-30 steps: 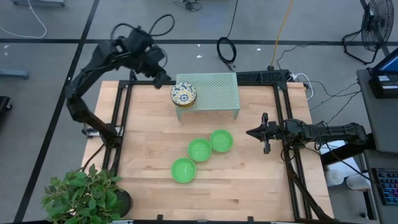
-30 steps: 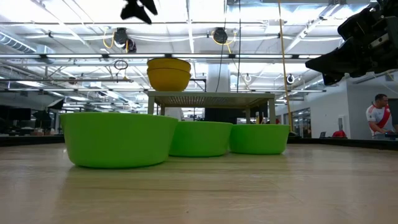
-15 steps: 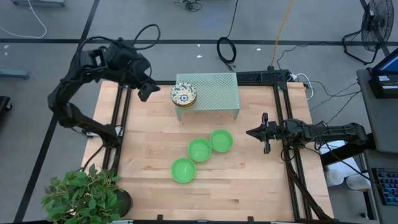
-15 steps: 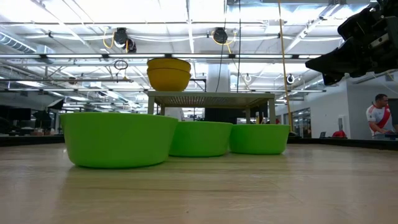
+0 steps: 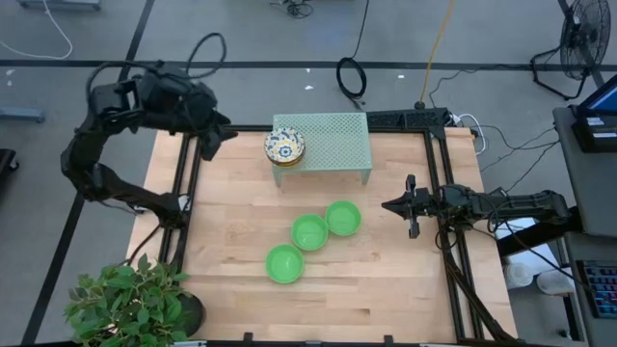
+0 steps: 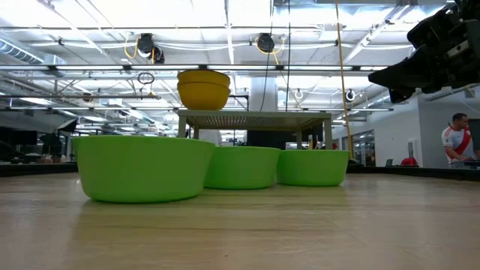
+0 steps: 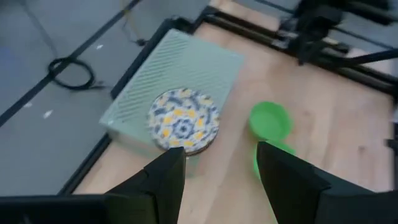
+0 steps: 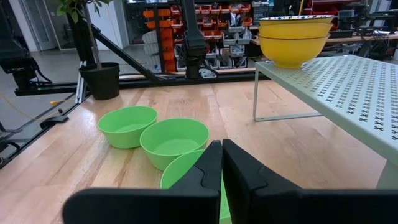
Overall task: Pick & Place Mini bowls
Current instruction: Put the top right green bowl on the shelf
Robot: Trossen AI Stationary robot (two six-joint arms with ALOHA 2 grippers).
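A stack of floral mini bowls (image 5: 284, 146), white with blue and yellow inside and yellow outside (image 6: 203, 88), stands on the left end of the pale green mesh rack (image 5: 333, 140). Three green mini bowls (image 5: 309, 232) sit in a slanting row on the wooden table, bases down (image 6: 142, 166). My left gripper (image 5: 212, 145) hangs open above the table's far left corner, left of the stack; its wrist view shows the stack (image 7: 183, 121) beyond the gripper (image 7: 221, 174). My right gripper (image 5: 388, 205) waits shut at the table's right side, pointing at the green bowls (image 8: 174, 140).
The rack stands on thin legs at the far edge (image 8: 336, 81). A black frame (image 5: 183, 193) borders the table's left and right sides. A potted plant (image 5: 130, 299) stands at the near left corner. A person (image 6: 456, 139) shows far off in the room.
My left arm has drawn back from above the rack's left end toward the table's left edge, and its gripper has left the top of the low view. The bowls have stayed where they were.
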